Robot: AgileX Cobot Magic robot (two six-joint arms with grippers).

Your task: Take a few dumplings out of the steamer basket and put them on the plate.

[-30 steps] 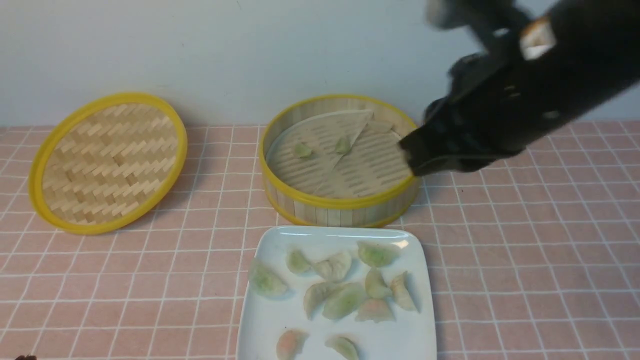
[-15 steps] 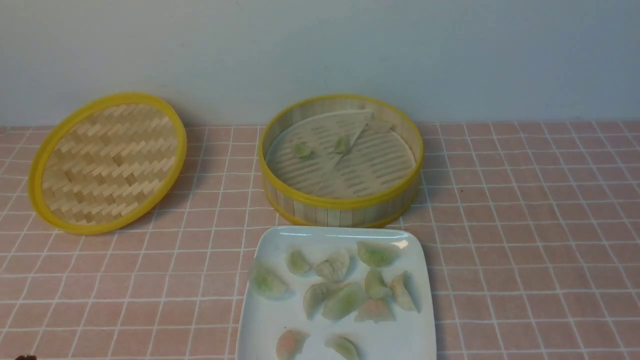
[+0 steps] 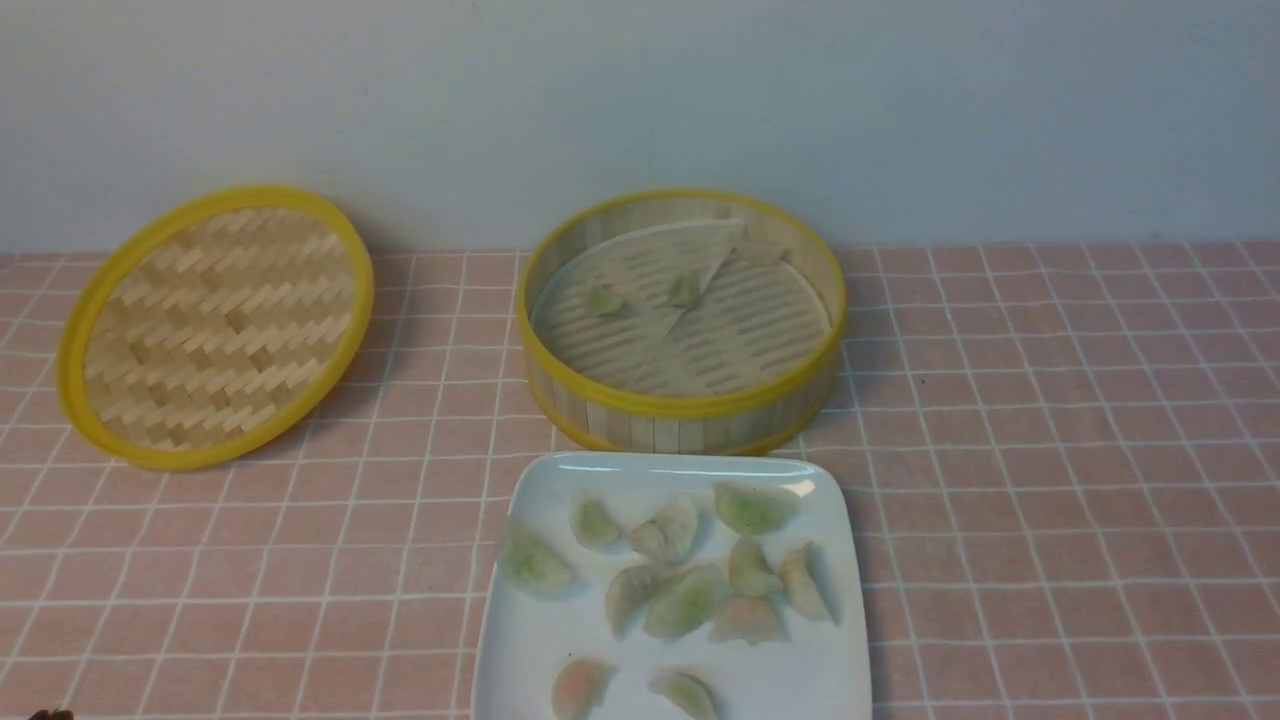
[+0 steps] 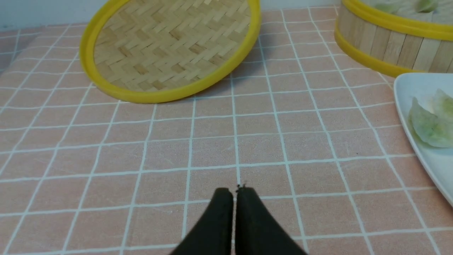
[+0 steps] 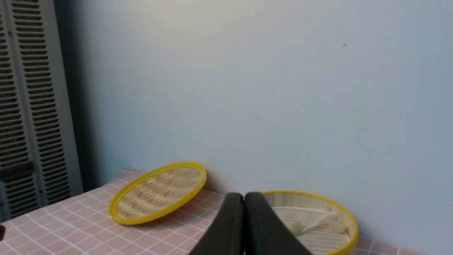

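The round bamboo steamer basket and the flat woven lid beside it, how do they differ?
The round bamboo steamer basket has an upright slat wall; the flat woven yellow-rimmed lid is shallow, with a herringbone weave. The basket sits level, directly behind the white square plate; the lid lies to the robot's left, its far edge seemingly raised. The basket holds two small green dumplings; the lid holds nothing. Both are round, bamboo and yellow-rimmed.

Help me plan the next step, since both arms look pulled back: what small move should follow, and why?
Probably none beyond resting. The white square plate already holds about ten pale crescent dumplings, well past a few; two green ones remain in the round bamboo steamer basket. The left gripper and right gripper are both shut and empty. If more are wanted, open the right gripper first.
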